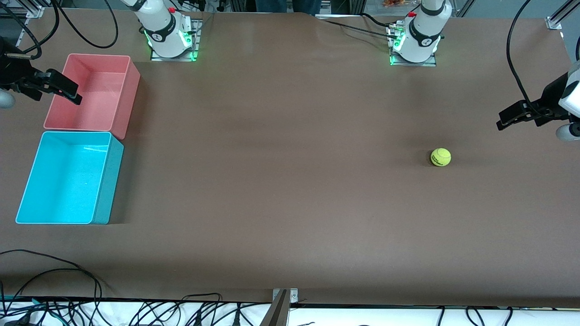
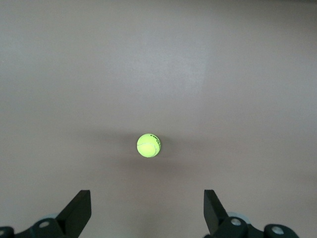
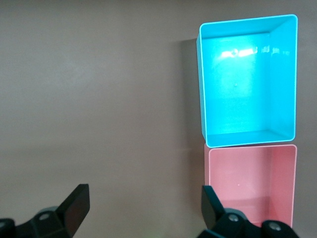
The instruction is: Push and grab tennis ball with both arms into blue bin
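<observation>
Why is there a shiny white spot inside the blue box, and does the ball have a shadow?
In the front view and the right wrist view, the white streak on the blue bin floor is glare from overhead light. In the left wrist view, the tennis ball casts faint, soft shadows spreading sideways across the table.

tennis ball (image 1: 440, 157) – L-arm end | blue bin (image 1: 27, 196) – R-arm end, touching pink bin (image 1: 56, 118), nearer cam
</observation>
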Robot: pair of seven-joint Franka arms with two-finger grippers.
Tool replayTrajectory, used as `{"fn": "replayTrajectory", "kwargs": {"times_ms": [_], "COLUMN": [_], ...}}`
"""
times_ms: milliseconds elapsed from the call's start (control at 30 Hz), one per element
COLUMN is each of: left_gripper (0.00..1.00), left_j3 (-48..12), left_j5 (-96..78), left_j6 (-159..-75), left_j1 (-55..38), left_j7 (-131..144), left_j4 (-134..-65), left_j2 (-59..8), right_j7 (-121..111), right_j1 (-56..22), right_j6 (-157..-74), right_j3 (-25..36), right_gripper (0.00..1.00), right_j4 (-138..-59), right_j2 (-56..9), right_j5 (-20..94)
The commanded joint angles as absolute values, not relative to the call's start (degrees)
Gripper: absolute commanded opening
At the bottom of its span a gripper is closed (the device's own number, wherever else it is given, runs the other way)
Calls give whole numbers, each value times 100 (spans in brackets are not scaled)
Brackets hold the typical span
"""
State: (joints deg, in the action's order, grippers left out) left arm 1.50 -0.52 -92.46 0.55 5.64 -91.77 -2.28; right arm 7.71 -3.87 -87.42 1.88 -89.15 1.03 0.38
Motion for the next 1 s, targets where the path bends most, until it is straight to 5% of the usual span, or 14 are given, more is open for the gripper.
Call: {"fn": "replayTrajectory", "kwargs": {"times_ms": [0,967], "left_gripper": [100,100], "left_j3": [141,141], "left_j5": [-123,-88], "left_j6": [-9281,-9272], "left_j1": [97,88], "left_j7": [589,606], "left_j4": [-9193,-9193], "left_j2": [-141,-255], "right_j7": [677,668], "right_j1": [-369,-360], "right_j6": [-8622,-8622], "right_j3": [176,193], "right_gripper": [100,100], "right_j4": [-8772,-8780], "right_j2": [70,70], "right_j5": [149,149]}}
